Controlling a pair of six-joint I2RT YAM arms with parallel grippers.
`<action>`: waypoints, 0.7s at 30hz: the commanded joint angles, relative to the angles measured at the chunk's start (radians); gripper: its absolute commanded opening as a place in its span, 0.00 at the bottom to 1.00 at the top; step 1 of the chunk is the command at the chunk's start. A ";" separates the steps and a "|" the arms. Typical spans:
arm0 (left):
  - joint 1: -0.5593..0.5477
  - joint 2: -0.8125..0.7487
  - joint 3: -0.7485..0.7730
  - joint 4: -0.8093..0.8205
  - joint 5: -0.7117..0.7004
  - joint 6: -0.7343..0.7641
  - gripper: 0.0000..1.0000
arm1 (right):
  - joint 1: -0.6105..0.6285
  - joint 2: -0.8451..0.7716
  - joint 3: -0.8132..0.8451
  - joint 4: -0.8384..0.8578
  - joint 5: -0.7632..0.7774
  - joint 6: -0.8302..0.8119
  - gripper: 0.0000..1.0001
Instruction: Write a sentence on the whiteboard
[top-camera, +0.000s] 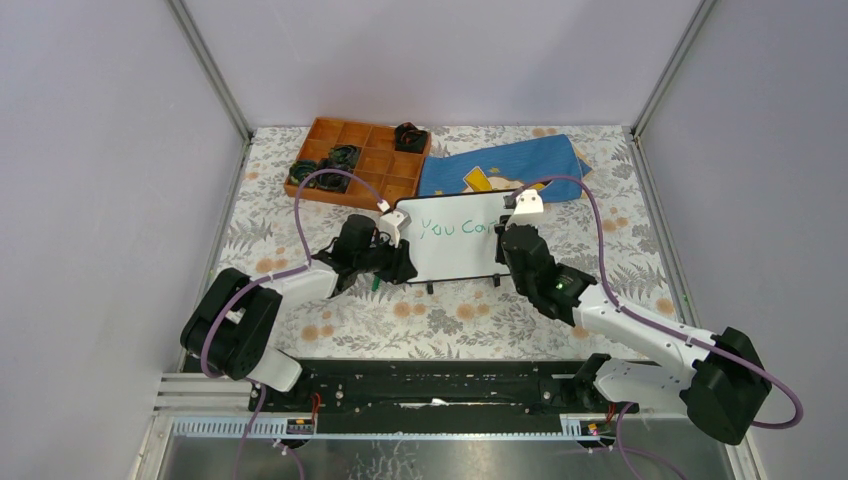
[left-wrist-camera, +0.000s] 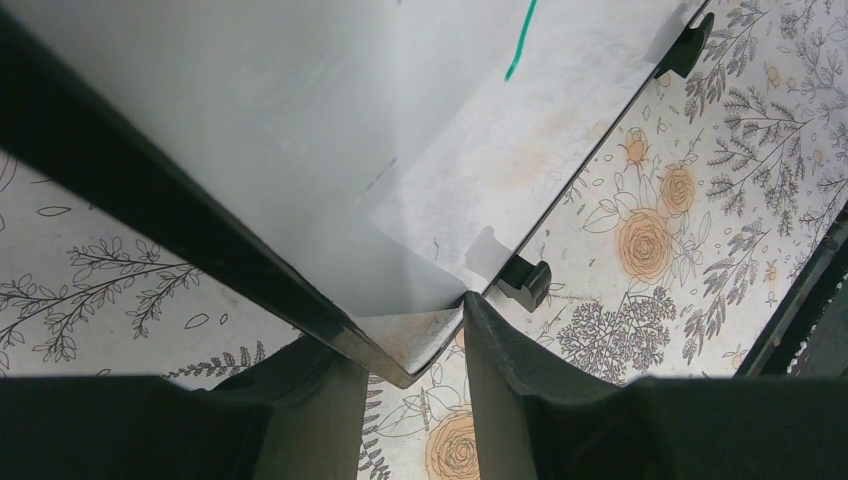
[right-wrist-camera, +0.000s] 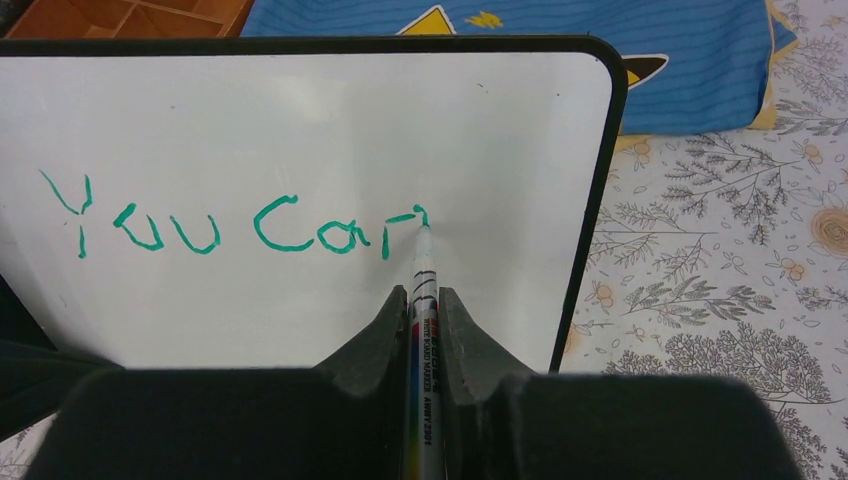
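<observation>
Reading "You Can" so far, the green handwritten sentence (right-wrist-camera: 230, 225) runs in 1 line across the upper part of the small white whiteboard with a thin black rounded frame (right-wrist-camera: 300, 110). The final "n" looks unfinished: its stem and arch are drawn, and its closing downstroke is not.

The tip of the slim white whiteboard marker with a striped barrel (right-wrist-camera: 424, 255) touches the board at the top of that arch. The right jaws are closed snugly on the marker's barrel, 1 finger on each side.

At the board's lower left corner, the left jaws sit astride the black frame, 1 finger in front and 1 behind. They appear pressed onto it, steadying the board.

The board stands propped on its black feet on the floral-patterned surface (top-camera: 440, 320). A blue cloth with yellow print (top-camera: 500, 165) lies just behind the board. An orange compartmented tray (top-camera: 360, 160) sits behind the board to its left.

By my judgement the task is a little under halfway. The first line is nearly done, while the bare lower half of the board awaits the remaining words.
</observation>
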 joint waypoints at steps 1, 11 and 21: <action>-0.013 -0.001 0.025 0.004 -0.022 0.031 0.44 | -0.010 -0.024 -0.002 -0.004 -0.005 0.018 0.00; -0.016 -0.001 0.024 0.003 -0.023 0.032 0.44 | -0.010 -0.033 -0.022 -0.017 -0.018 0.037 0.00; -0.017 -0.002 0.025 -0.005 -0.024 0.033 0.44 | -0.009 -0.124 0.015 -0.069 -0.066 0.054 0.00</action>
